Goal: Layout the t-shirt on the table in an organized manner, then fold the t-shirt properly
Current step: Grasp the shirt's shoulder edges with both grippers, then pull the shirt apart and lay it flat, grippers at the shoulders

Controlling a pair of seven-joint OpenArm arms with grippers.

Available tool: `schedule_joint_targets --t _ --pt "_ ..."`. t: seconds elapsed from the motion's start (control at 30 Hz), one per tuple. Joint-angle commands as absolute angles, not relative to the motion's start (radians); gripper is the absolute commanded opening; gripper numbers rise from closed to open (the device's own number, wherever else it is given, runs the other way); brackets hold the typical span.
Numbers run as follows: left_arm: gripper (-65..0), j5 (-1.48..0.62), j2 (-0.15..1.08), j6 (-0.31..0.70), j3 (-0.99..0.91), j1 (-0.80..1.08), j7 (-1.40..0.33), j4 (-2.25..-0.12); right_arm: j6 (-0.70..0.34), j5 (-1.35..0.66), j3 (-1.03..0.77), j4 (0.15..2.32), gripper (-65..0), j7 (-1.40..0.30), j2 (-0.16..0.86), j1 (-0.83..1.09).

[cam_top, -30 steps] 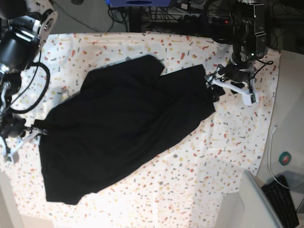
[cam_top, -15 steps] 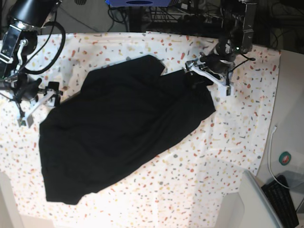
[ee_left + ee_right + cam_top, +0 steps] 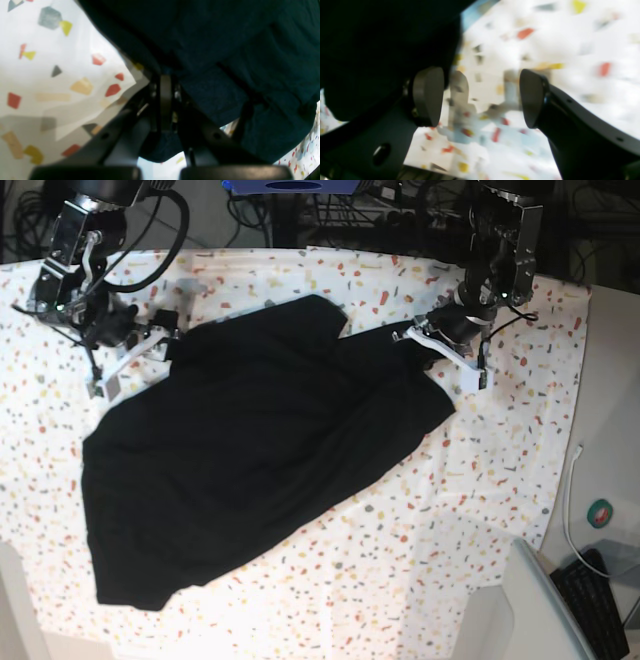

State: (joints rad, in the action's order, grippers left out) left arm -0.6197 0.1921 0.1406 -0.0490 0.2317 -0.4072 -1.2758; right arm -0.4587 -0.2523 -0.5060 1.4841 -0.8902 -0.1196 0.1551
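Note:
The black t-shirt [image 3: 260, 450] lies spread diagonally across the speckled table [image 3: 480, 480], plain side up, no print showing. My left gripper [image 3: 418, 345] sits at the shirt's upper right edge. In the left wrist view, that left gripper [image 3: 165, 100] has its jaws pressed together with t-shirt [image 3: 225, 50] cloth bunched around and between them. My right gripper [image 3: 160, 338] hovers at the shirt's upper left edge. In the blurred right wrist view, the right gripper [image 3: 480, 97] stands open with only table [image 3: 570, 37] between the pads, and the t-shirt [image 3: 382, 45] lies beside one finger.
Cables and dark equipment [image 3: 400, 210] crowd the far edge of the table. Off the table's right side are a white cable [image 3: 570, 500], a grey bin [image 3: 540, 610] and a keyboard [image 3: 600, 605].
The left gripper moved in over the shirt's upper right edge and shut. The right arm swung from the shirt's lower left side up to its upper left edge, staying open.

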Motion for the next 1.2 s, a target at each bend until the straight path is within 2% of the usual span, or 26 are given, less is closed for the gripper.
schedule_joint_targets --t 0.0,0.23,0.43,0.5,0.57,0.63,0.73,0.83,1.0,1.17 --pt "-65.0 -0.588 0.2 0.107 -0.051 0.245 -0.45 -1.273 -0.492 -0.295 -0.506 1.472 -20.3 -0.885 -0.114 0.145" --pt "-65.0 -0.588 0.2 0.107 -0.05 0.248 -0.45 -1.273 -0.532 -0.331 -0.501 1.379 -20.4 -0.886 -0.113 0.147" --pt "-65.0 -0.587 0.2 0.105 -0.05 0.248 -0.45 -1.273 -0.584 -0.335 -0.39 1.382 -21.9 -0.892 -0.113 0.17" --pt "-65.0 -0.587 0.2 0.105 -0.05 0.248 -0.45 -1.273 -0.584 -0.335 -0.381 1.38 -29.1 -0.892 -0.113 0.176" --pt "-65.0 -0.587 0.219 0.104 -0.05 0.248 -0.45 -1.273 -0.584 -0.335 -0.389 1.38 -44.7 -0.895 -0.113 0.177" --pt "-65.0 -0.587 0.232 0.104 -0.051 0.248 -0.447 -1.276 -0.584 -0.335 -0.389 1.388 -64.4 -0.897 -0.111 0.183" --pt "-65.0 -0.558 0.277 0.081 -0.047 0.248 -0.39 -1.32 -0.582 -0.335 -0.389 1.477 -65.0 -0.897 -0.084 0.208" --pt "-65.0 -0.414 0.308 -0.019 -0.051 0.265 -0.355 -1.411 -0.581 -0.332 -0.389 1.627 -65.0 -0.911 -0.064 0.24" --pt "-65.0 -0.119 0.328 -0.127 -0.051 0.269 -0.361 -1.598 -0.581 -0.331 -0.446 1.847 -65.0 -1.075 -0.028 0.236" --pt "-65.0 0.194 0.311 -0.148 -0.027 0.213 -0.363 -1.681 -0.581 -0.328 -0.504 1.86 -65.0 -1.162 0.021 0.117"
